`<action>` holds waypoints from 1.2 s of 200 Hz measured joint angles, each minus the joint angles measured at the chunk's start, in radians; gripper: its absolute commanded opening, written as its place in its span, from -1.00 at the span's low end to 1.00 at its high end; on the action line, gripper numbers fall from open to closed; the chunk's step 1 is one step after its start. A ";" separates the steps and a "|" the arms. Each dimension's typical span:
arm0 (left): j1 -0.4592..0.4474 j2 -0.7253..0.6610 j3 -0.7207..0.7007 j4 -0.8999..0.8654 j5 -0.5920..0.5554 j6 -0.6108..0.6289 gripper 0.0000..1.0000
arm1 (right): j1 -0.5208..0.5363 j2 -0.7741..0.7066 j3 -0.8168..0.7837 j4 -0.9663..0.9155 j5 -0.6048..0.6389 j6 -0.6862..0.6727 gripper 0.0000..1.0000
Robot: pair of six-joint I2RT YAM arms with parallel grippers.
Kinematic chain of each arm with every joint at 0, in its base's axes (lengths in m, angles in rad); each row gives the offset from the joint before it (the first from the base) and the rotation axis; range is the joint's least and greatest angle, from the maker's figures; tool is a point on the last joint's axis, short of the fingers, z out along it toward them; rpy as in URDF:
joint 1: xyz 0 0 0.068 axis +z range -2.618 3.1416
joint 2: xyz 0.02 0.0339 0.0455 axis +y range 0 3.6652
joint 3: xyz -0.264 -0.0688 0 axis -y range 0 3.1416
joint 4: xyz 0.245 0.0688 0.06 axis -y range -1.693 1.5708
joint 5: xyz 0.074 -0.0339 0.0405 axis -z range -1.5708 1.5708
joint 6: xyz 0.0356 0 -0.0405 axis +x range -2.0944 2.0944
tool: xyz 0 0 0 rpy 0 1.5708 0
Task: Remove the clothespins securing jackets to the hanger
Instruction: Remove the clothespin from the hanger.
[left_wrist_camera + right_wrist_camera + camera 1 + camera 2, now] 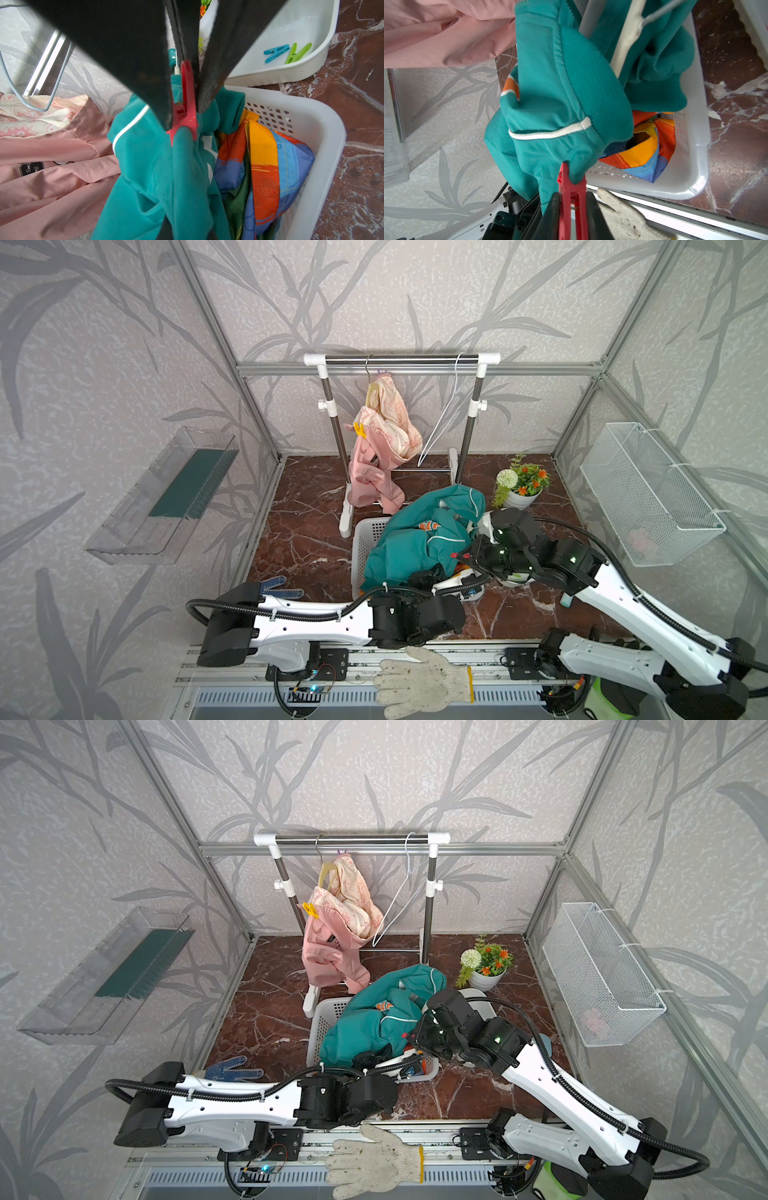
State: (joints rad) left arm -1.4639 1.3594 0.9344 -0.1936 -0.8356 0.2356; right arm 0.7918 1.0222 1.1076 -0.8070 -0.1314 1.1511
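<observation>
Only wrist views show red clothespin clamping teal jacket, blue clothespin in tray

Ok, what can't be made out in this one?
- Left gripper: tips cut off by the left wrist view's edge; it shows at the front edge of the teal jacket in both top views.
- Rainbow jacket: mostly covered by the teal jacket, so any pins on it are hidden.
- Pink thing in the wire basket: blurred behind mesh in both top views.
- Red clothespin: handle end runs off the right wrist view's edge.
</observation>
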 measured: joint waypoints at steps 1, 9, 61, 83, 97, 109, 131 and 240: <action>0.000 0.000 0.000 0.001 0.000 0.000 -1.00 | -0.001 -0.002 0.000 0.000 -0.001 0.000 -1.00; 0.000 0.000 0.000 0.008 0.000 0.000 -1.00 | -0.008 -0.010 0.000 -0.002 -0.004 -0.001 -1.00; 0.000 0.000 0.000 0.003 -0.009 -0.009 -1.00 | -0.042 -0.055 -0.001 -0.019 0.004 -0.024 -1.00; 0.000 0.002 0.000 -0.002 -0.013 -0.013 -1.00 | -0.045 -0.055 -0.001 -0.028 0.003 -0.035 -1.00; 0.000 0.002 0.000 -0.008 -0.018 -0.018 -1.00 | -0.052 -0.058 -0.001 -0.036 0.003 -0.043 -1.00; 0.000 0.002 0.000 -0.011 -0.022 -0.022 -1.00 | -0.067 -0.065 -0.001 -0.042 0.003 -0.050 -1.00; 0.000 0.002 0.000 -0.016 -0.028 -0.029 -1.00 | -0.105 -0.091 0.000 -0.063 0.007 -0.075 -1.00; 0.013 -0.056 -0.021 -0.029 -0.032 -0.074 -1.00 | -0.526 -0.154 -0.218 -0.135 -0.007 -0.372 -1.00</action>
State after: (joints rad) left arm -1.4506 1.3029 0.9138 -0.2230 -0.8680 0.1619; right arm 0.2661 0.8680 0.8898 -0.9424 -0.1383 0.7792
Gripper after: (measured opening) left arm 0.057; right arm 0.189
